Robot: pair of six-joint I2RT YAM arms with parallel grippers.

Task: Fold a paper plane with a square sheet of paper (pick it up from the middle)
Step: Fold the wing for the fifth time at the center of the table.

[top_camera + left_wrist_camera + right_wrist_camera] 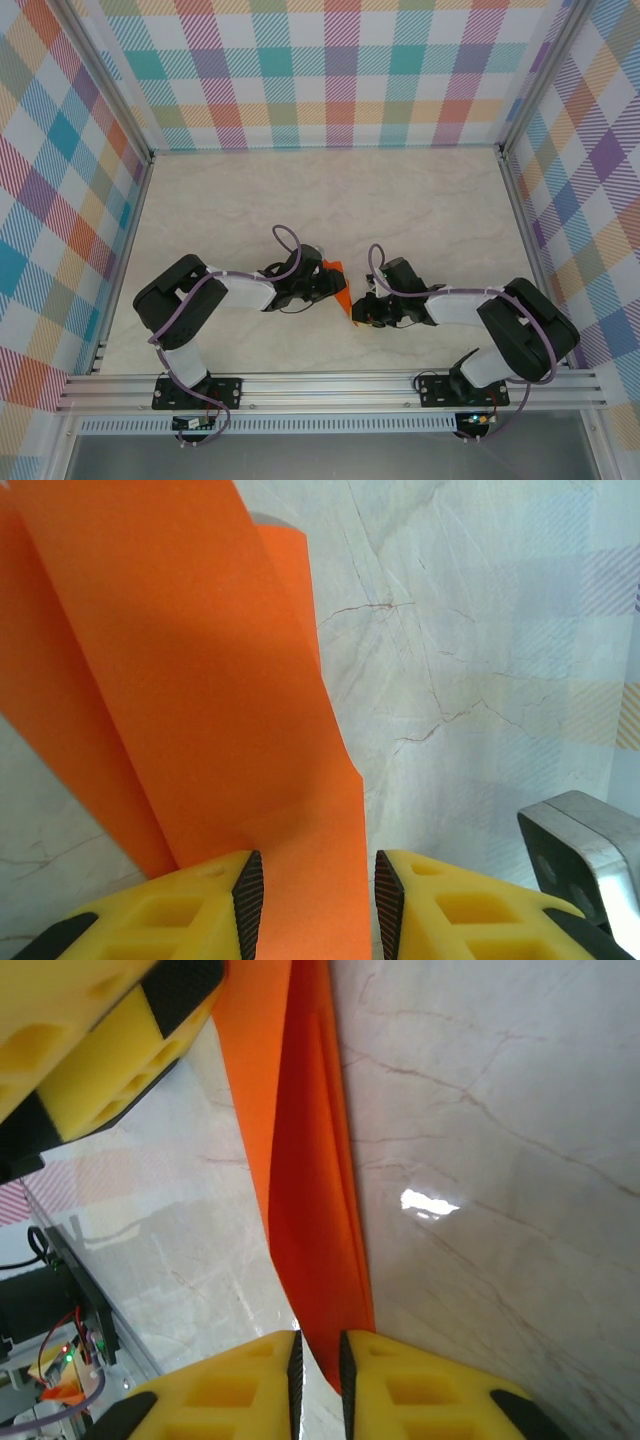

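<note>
Right end effector (318,1360) is slightly open around the tip of the folded orange sheet of paper (310,1210), which lies between your two arms on the surface (500,1160). Left end effector (315,890) sits with jaws apart, straddling the sheet's edge. You're mid-fold, I'd say. Next, close left and crease squarely. No writing readable.

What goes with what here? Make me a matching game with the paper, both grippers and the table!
Things:
1. paper
2. left gripper
3. right gripper
4. table

Colour or state:
A. pale, marble-looking
B. jaws partway open, paper lying between them
C. orange and folded
D. jaws only slightly open, around the paper's tip

Pairs: 1-C, 2-B, 3-D, 4-A
</note>
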